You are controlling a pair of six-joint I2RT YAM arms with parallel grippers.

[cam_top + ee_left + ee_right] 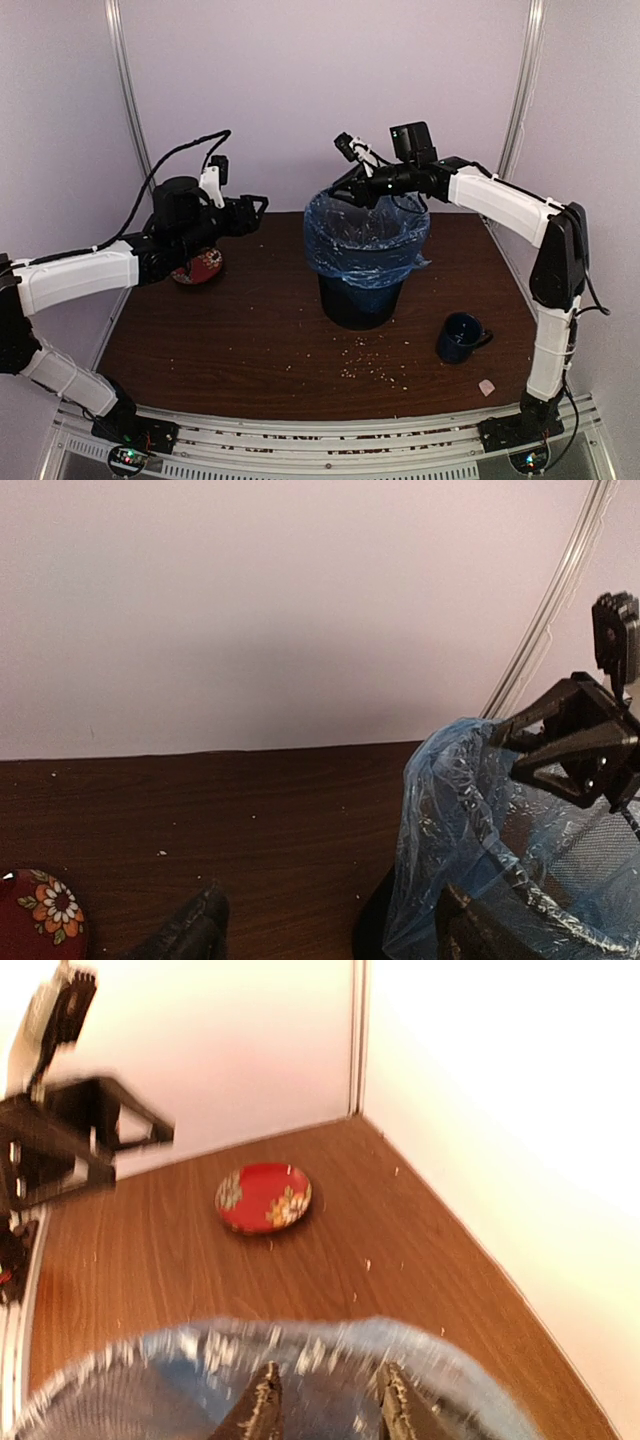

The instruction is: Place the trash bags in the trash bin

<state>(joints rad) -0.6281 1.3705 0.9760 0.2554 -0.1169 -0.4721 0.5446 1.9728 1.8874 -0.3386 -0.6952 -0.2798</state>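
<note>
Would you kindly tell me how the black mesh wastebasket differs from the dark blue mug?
The black wire-mesh wastebasket is taller than the dark blue mug. The wastebasket wears a translucent light-blue plastic bag over its rim; the mug is bare and has a handle. Both stand upright on the brown table.

No lettering, label, brand mark, number or sign is showing clearly enough to be read in any of the three views. The red dish (200,270), sitting at about nine o'clock from the trash bin (360,300), is carrying a flower pattern rather than writing. The right wrist view is blurring too much for any fine print to be made out.
</note>
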